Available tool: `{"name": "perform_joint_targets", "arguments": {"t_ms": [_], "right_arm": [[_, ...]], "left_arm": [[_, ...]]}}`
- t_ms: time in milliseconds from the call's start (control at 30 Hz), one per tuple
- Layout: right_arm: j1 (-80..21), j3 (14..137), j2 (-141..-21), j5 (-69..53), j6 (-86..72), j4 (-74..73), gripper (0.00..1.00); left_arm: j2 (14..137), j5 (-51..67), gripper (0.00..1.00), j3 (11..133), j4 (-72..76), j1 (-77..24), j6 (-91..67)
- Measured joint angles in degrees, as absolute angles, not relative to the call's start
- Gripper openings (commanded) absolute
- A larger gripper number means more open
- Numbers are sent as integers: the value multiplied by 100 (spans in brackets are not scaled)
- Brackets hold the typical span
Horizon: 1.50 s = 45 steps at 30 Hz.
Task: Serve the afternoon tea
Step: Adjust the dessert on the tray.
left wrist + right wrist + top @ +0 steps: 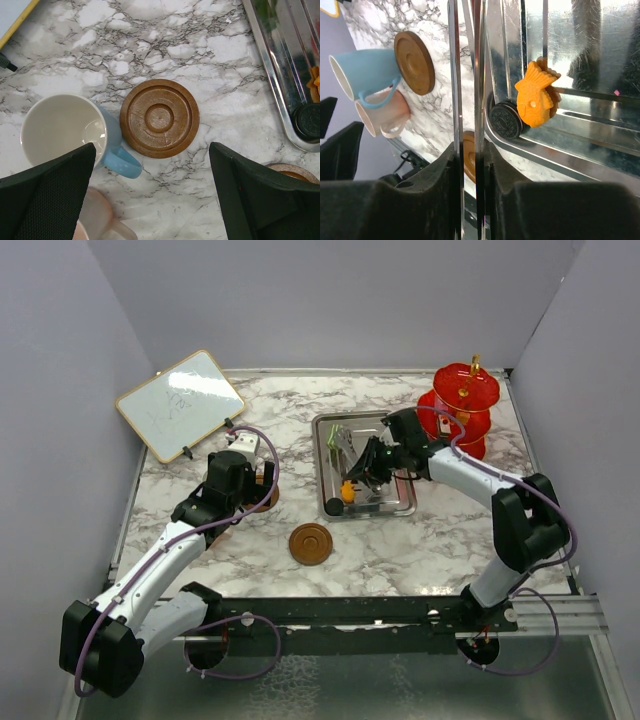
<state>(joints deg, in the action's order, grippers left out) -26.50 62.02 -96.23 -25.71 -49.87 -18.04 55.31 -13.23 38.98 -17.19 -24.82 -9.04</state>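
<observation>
Blue cup [65,127] stands with handle toward the saucer [159,118] beneath the open, empty left gripper [152,160]; right gripper [470,165] clamps tongs [454,75].

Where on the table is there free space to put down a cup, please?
Bare marble lies between the whiteboard and the steel tray, and in front of the tray, right of the near saucer. Crowded near the left end effector: blue cup, pink cup and second saucer.

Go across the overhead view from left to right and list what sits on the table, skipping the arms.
whiteboard → uncovered brown saucer → steel tray → red three-tier stand
</observation>
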Motion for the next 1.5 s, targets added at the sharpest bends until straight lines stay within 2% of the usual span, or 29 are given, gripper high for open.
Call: {"name": "perform_joint_targets", "arguments": {"t_ms": [367,767,967,1500], "right_arm": [[-2650,7244,-8836,-1527,-3280,-4160,13],[-2655,7465,-8654,-532,-2193,-6648,18],[-2762,7634,-8744,-346,-1975,-7094,23],[-2967,7651,-9054,-495,-1761,-7192,33]], "left_arm": [[5531,-1323,99,3898,-1719,-2482,-906],[5555,-1319,99,3898,-1719,-2482,-906],[5555,-1319,99,3898,-1719,-2482,-906],[5555,-1299,99,3898,-1719,-2482,-906]]}}
